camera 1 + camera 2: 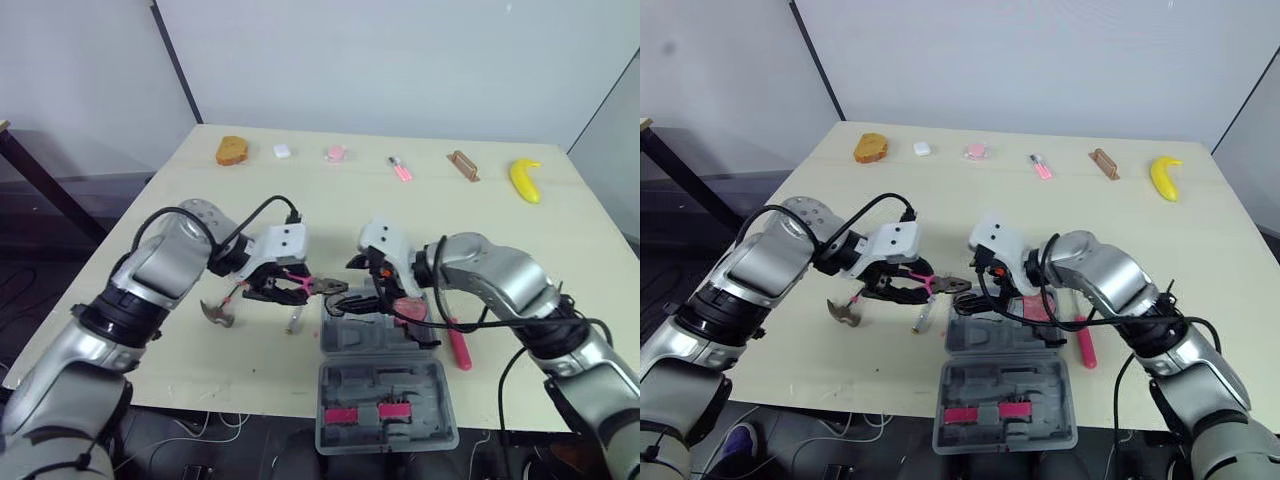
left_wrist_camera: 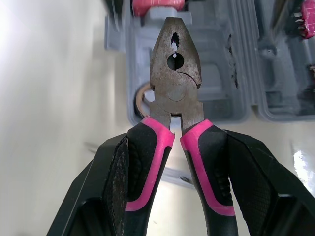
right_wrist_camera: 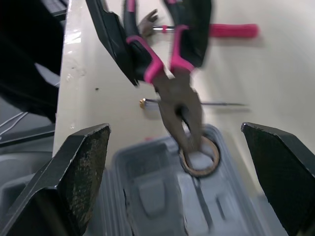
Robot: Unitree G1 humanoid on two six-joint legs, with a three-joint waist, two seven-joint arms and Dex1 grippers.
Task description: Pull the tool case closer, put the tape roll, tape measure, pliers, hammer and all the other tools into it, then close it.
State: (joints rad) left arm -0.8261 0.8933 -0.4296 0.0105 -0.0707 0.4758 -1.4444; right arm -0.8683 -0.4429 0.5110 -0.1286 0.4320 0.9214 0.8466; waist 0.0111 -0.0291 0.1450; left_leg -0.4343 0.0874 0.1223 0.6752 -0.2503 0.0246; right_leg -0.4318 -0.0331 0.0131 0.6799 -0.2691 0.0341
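With left gripper [image 1: 287, 288] clamped on the pliers [image 2: 175, 73], hold their nose out over the case [image 1: 342, 385] at lower centre for the empty, wide-open right gripper [image 1: 379, 293] to take.

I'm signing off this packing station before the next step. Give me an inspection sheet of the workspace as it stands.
Surface: beige table, no spills seen.
Job's things: case open at the near edge; tape roll inside it; pliers held over it; hammer, slim tool and pink-handled tool on the table.
Clutter: banana, wood block and small items along the far edge.
Grippers: left gripper shut on the pliers' handles; right gripper open above the case.
Cables: black cable from the right arm drapes over the case.
Surroundings: white wall; dark furniture at the left.
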